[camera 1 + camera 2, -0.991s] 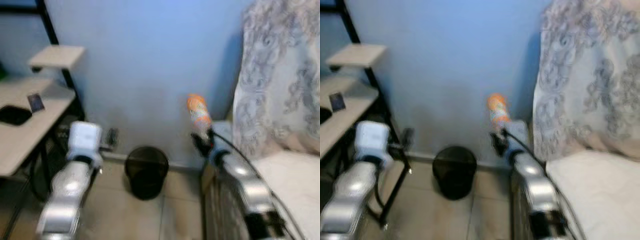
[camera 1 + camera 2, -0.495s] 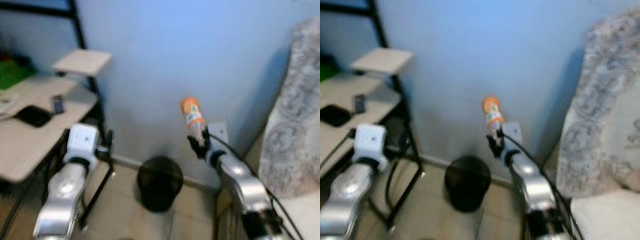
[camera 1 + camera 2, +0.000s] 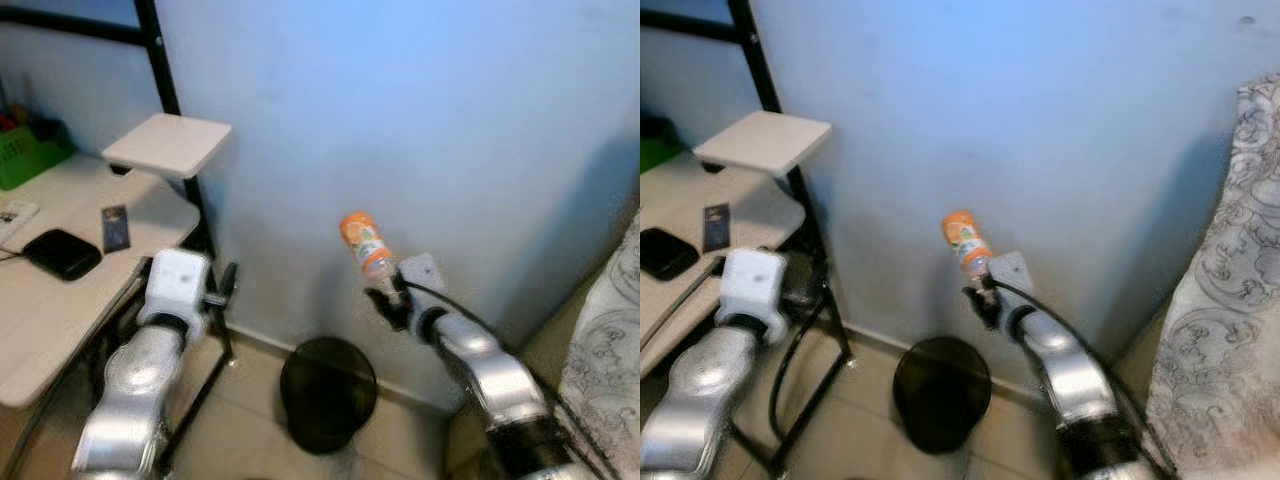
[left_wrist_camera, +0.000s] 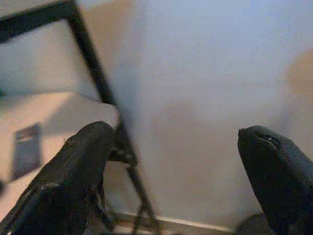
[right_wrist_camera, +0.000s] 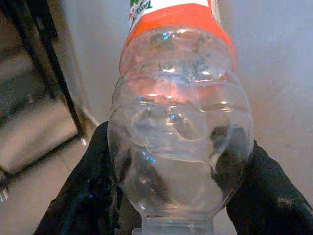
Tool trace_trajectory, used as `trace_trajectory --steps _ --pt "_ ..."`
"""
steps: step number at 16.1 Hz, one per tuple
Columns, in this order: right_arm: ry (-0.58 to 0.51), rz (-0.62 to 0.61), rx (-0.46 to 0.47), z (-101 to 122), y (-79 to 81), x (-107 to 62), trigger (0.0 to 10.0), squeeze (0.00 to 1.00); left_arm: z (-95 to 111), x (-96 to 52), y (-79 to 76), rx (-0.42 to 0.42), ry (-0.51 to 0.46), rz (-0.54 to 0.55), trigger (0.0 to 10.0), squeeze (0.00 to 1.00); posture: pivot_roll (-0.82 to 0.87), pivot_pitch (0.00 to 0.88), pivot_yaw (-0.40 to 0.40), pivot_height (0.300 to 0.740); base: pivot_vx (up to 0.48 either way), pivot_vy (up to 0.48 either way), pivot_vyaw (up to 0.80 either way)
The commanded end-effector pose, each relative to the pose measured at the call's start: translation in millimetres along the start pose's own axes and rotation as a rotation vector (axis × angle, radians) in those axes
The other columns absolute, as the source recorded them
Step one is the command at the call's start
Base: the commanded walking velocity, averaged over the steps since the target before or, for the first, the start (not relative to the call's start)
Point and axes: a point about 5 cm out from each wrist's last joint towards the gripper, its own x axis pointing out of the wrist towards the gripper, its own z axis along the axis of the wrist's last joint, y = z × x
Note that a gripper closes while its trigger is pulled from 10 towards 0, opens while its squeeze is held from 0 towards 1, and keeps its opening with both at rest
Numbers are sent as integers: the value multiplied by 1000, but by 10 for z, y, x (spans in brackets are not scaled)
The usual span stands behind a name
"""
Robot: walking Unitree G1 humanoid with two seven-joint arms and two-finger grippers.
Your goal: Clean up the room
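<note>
**Carrying an empty bottle to the waste bin**

Holding the clear plastic bottle with the orange label [image 3: 362, 242] aloft, the right tool [image 3: 392, 297] is clenched on the bottle's clear end, the two black fingers [image 5: 95, 196] pressing either side of it in the right wrist view. The bottle tilts up and away from the arm, in front of the pale blue wall [image 3: 400, 120], and looks empty.

The step in hand appears to be the carry to disposal. The round black mesh waste bin [image 3: 328, 392] stands on the tiled floor against the wall, below the bottle and slightly to the robot's left of it. Its inside is dark; whether anything lies in it cannot be told.

The next move calls for bringing the bottle over the bin's mouth, lowering it, and then letting go, so it drops inside rather than glancing off the rim.

The left tool [image 4: 176, 166] hangs released, its fingers spread wide with nothing between them, near the black frame of the light wooden bench [image 3: 60, 300]. On that bench lie a flat black pouch [image 3: 62, 252] and a small dark card [image 3: 114, 228]; a green basket [image 3: 25, 155] sits at its far edge, contents unclear.
</note>
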Motion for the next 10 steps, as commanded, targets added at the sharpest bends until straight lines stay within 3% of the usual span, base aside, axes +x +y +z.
trace_trajectory --steps 1,2,3,5,7,10 --pt "-12 42 -31 77 62 22 10000 0 -11 -11 53 19 14 -10 10000 0 181 0 -9 740 360 0 0" --pt "20 51 -67 47 53 38 10000 0 -68 -33 -3 34 43 -81 10000 0 180 0 -8 740 266 0 0" --pt "82 66 -133 -18 29 80 10000 0 -179 -95 -106 97 101 -224 10000 0 181 0 -9 740 0 0 0" --pt "109 84 -164 -45 28 106 10000 0 -204 -100 -135 120 127 -290 10000 0 184 0 -11 740 0 0 0" --pt "177 110 -194 -163 52 201 10000 0 -319 -103 -190 120 159 -440 10000 0 191 0 -19 740 0 0 0" --pt "304 87 -286 -385 49 319 10000 0 -539 65 -203 100 224 -612 10000 0 205 0 -33 740 0 0 0"
